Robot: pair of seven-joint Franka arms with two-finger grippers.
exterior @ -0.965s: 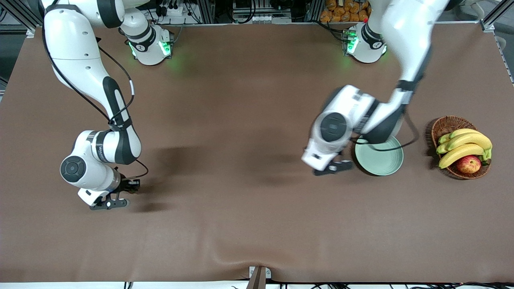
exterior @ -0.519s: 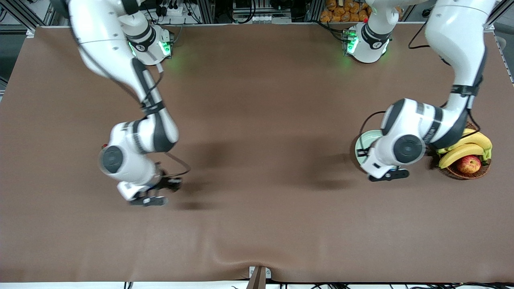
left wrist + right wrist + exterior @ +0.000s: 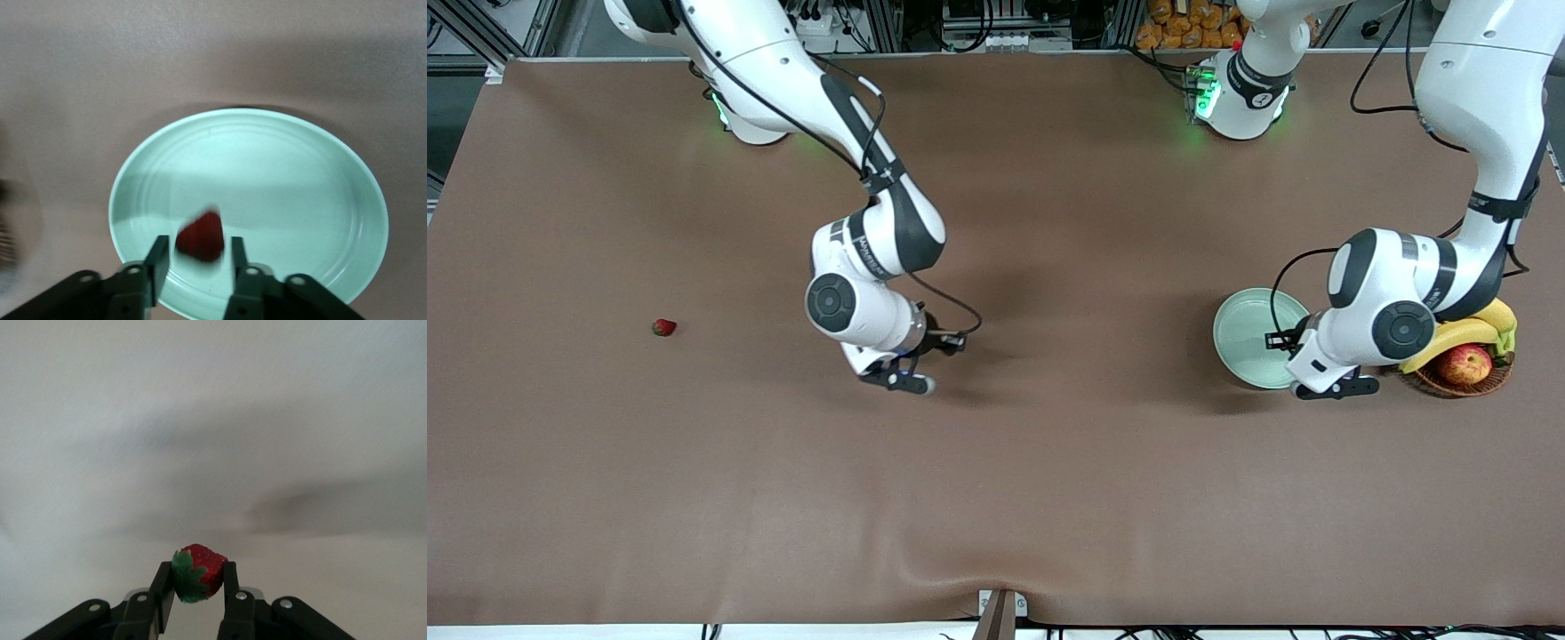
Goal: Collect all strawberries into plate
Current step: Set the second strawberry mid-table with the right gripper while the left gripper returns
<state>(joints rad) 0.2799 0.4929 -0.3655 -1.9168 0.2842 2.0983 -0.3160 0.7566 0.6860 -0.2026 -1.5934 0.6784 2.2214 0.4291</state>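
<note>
The pale mint-green plate lies near the left arm's end of the table. My left gripper hangs over it, open. In the left wrist view, a blurred red strawberry shows between the fingers of the left gripper, clear of both, over the plate. My right gripper is over the middle of the table, shut on a strawberry with green leaves; the right gripper clamps it at its sides. A third strawberry lies on the table toward the right arm's end.
A brown wicker basket with bananas and a red-yellow apple stands beside the plate, partly under the left arm. A metal bracket sits at the table's near edge.
The right arm swung from its end of the table to the middle, uncovering the strawberry on the table. The left arm moved from beside the plate to over it, toward the basket.
</note>
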